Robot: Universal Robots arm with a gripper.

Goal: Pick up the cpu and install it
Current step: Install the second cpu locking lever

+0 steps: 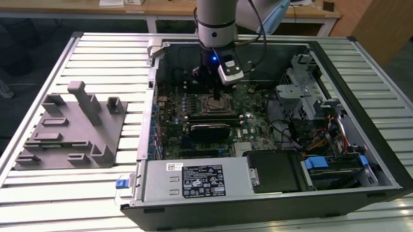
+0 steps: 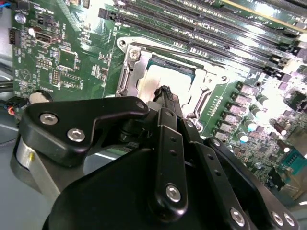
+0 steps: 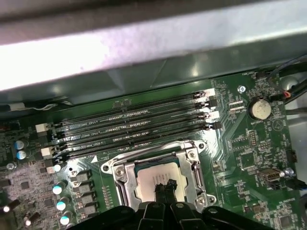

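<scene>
Arm [image 1: 216, 21]: round silver-grey tube segment with darker grey bands at the joint; black cable runs down alongside it; small blue light glows on the dark wrist section; a silver-and-black camera module [image 1: 230, 70] is mounted at the wrist. Gripper [image 2: 165, 96]: matte black linkage bars with rounded ends, fastened by silver socket-head screws; small holes along the central bar; a brushed metal cylindrical body [image 2: 29, 158] sits behind the links, showing a small yellow mark.
</scene>
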